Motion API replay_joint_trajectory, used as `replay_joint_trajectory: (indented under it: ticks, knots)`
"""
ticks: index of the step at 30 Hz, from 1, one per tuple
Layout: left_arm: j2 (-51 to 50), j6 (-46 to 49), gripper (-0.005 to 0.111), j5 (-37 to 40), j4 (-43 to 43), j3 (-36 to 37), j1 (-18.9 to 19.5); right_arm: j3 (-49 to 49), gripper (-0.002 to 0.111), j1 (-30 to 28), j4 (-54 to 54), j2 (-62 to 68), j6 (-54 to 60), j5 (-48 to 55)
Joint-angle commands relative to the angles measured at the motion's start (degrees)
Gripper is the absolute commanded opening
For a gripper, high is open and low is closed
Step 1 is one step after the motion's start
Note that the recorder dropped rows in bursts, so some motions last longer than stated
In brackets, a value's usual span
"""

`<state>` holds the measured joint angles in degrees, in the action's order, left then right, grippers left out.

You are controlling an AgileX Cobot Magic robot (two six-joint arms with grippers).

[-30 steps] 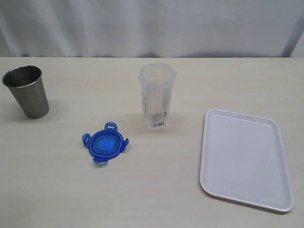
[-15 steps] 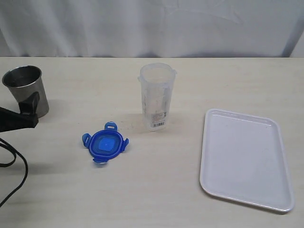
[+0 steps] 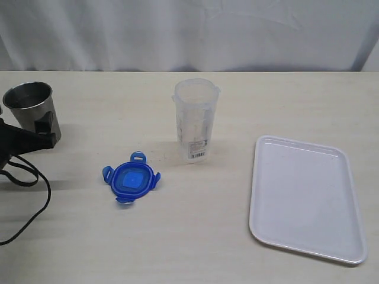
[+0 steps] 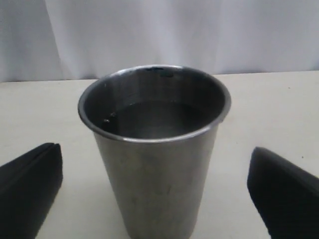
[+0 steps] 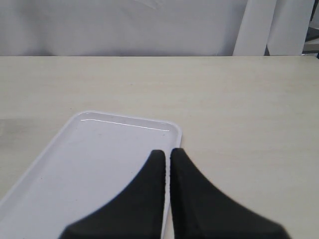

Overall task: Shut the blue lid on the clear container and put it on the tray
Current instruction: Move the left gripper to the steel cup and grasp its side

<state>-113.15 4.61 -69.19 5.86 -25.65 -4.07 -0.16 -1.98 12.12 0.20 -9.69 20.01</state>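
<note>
The blue lid lies flat on the table, left of centre, flaps spread. Behind it and to the right, the clear container stands upright and uncovered, its barcode sticker near the base. The white tray lies on the right with nothing on it. My left gripper reaches in from the left edge, open. In the left wrist view its fingers spread wide to either side of the grey steel cup, not touching it. My right gripper is shut on nothing, in front of the tray; the exterior view does not show it.
The steel cup stands at the far left of the table, close to my left gripper. A black cable trails from the left arm across the table. A white curtain hangs behind the table's far edge.
My left arm has come into the exterior view from the left edge and moved right and down towards the steel cup. Lid, container and tray have not moved.
</note>
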Motion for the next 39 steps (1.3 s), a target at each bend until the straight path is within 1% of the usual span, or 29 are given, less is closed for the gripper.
replay_joint_trajectory:
  ticks: [1, 9, 19, 39]
  knots:
    - [-3.42, 0.31, 0.105, -0.78, -0.67, -2.48, 0.17, 0.16, 0.004, 0.14, -0.27, -0.2, -0.19, 0.04]
    - [-9.44, 0.31, 0.105, -0.78, -0.17, -6.54, 0.17, 0.16, 0.004, 0.14, -0.27, -0.2, -0.19, 0.04]
    - [-13.67, 0.31, 0.105, -0.78, 1.26, -11.33, 0.17, 0.16, 0.004, 0.14, -0.27, -0.2, -0.19, 0.04]
    - [-13.8, 0.11, 0.105, -0.78, 2.31, -14.06, 0.17, 0.16, 0.004, 0.14, -0.27, -0.2, -0.19, 0.04]
